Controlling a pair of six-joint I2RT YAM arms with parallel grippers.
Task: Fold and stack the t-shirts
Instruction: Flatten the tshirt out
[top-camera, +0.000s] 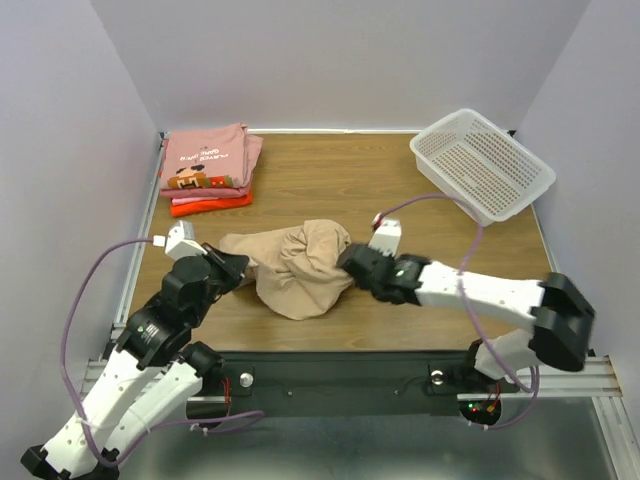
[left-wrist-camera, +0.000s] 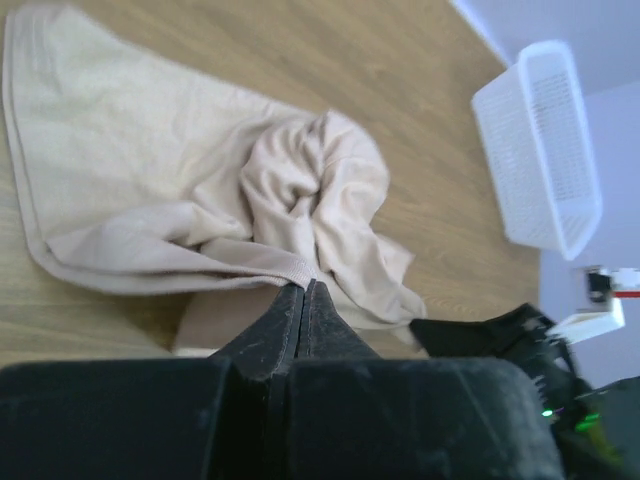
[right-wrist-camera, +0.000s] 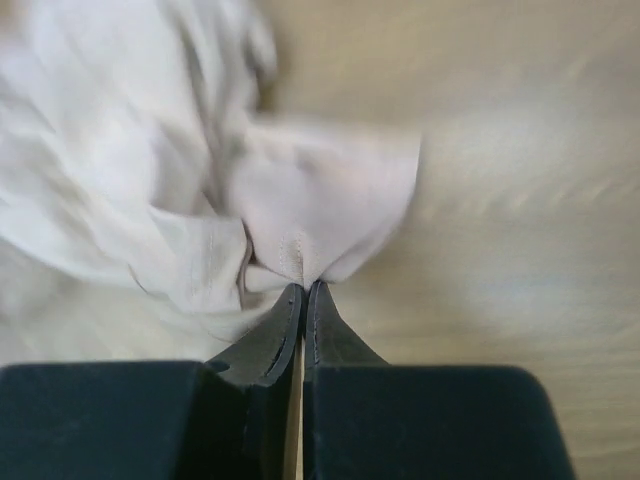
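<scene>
Wooden table (top-camera: 330, 170): tan t-shirt (top-camera: 295, 268) bunched left-to-right, left gripper (left-wrist-camera: 304, 292) and right gripper (right-wrist-camera: 303, 290) clamping its ends.

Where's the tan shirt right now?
In the top view the tan t-shirt lies crumpled mid-frame, pinched by the left hand on its left and the right hand on its right.

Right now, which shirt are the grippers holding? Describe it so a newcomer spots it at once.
On the wooden table, look at the near middle. The tan t-shirt lies there crumpled, pinched by the left gripper and right gripper. Unlike the pink and red stack, it is unfolded.
</scene>
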